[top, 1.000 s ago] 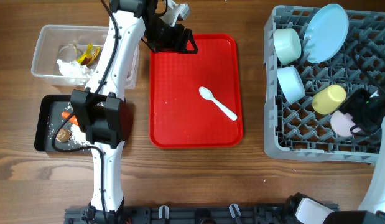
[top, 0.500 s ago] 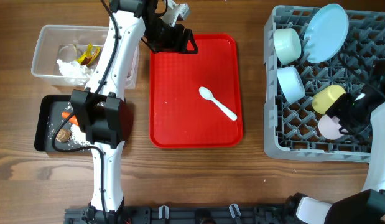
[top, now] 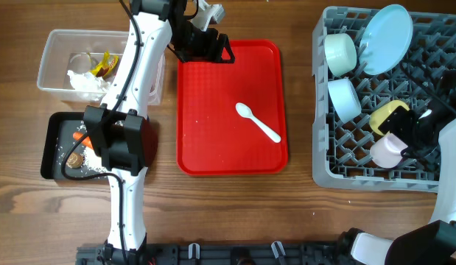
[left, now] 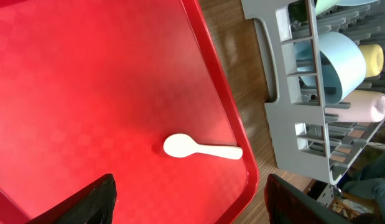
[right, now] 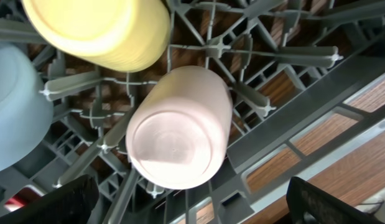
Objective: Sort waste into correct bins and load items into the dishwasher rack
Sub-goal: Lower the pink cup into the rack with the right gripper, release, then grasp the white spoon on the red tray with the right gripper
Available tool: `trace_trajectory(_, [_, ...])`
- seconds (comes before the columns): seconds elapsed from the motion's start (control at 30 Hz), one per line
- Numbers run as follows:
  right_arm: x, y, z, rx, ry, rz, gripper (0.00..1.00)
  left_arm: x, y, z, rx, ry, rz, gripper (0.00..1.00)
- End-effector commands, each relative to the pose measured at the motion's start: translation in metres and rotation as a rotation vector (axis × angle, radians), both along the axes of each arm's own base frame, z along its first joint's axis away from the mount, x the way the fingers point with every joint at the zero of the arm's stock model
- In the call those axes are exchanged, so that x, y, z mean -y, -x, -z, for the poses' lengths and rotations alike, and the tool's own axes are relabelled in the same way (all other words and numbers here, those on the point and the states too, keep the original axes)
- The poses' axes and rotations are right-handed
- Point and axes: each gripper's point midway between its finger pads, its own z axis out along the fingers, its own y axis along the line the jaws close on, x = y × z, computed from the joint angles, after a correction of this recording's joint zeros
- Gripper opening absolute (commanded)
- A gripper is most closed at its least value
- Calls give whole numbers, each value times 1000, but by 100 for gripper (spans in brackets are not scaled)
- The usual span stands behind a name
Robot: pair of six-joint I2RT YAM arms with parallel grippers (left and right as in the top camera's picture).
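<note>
Okay, right gripper (right: pixel 192 196) had its fingers spread wide, holding nothing. Pink cup (right: pixel 180 127) lay tilted in the rack (top: pixel 360 179), between and just ahead of them, clear of both. Yellow cup (right: pixel 99 25) sat just beyond it. Left gripper (left: pixel 189 202) fingers were also spread and empty. Spoon (left: pixel 201 149) lay on the red tray (left: pixel 86 93), just ahead of them.

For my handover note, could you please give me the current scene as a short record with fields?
spoon: on red tray, not yet racked
rack: plate, bowl, second bowl, yellow cup, pink cup
tub: wrappers, tissue
black tray: carrot, lump, rice
left gripper: open, above red tray
right gripper: open, over pink cup
</note>
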Motion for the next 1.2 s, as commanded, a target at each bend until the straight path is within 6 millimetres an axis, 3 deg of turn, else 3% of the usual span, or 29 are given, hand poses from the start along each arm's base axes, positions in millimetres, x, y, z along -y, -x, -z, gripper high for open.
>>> trace_trajectory(0.0, [-22, -33, -45, 174, -46, -159, 100, 0, -2, 7, -3, -12, 3, 78])
trace_trajectory(0.07, [-54, -57, -86, 320, -63, -337, 100, -10, -6, 6, -8, -11, -22, 82])
trace_trajectory(0.13, [-84, -72, -114, 393, -55, -458, 100, -26, -12, 6, -34, -9, -89, 85])
trace_trajectory(0.2, [-121, -84, -129, 440, -58, -581, 100, -47, -21, 6, -71, -3, -185, 91])
trace_trajectory(0.27, [-160, -94, -129, 454, -79, -693, 100, -68, -26, 7, -92, -2, -247, 100])
trace_trajectory(0.4, [-236, -110, -90, 375, -129, -893, 100, -102, -30, 8, -117, -8, -318, 100])
trace_trajectory(0.57, [-279, -128, -19, 213, -133, -989, 96, -123, -25, 13, -150, -50, -357, 100])
trace_trajectory(0.73, [-303, -128, 45, 69, -156, -1047, 84, -124, -23, 15, -158, -72, -358, 100])
trace_trajectory(0.93, [-321, -118, 102, -50, -167, -1176, 70, -124, -23, 16, -158, -72, -358, 100])
trace_trajectory(1.03, [-322, -119, 117, -53, -168, -1177, 59, -124, -23, 16, -158, -72, -358, 100])
trace_trajectory(1.17, [-323, -122, 132, -23, -163, -1181, 56, -124, -23, 16, -158, -72, -358, 100])
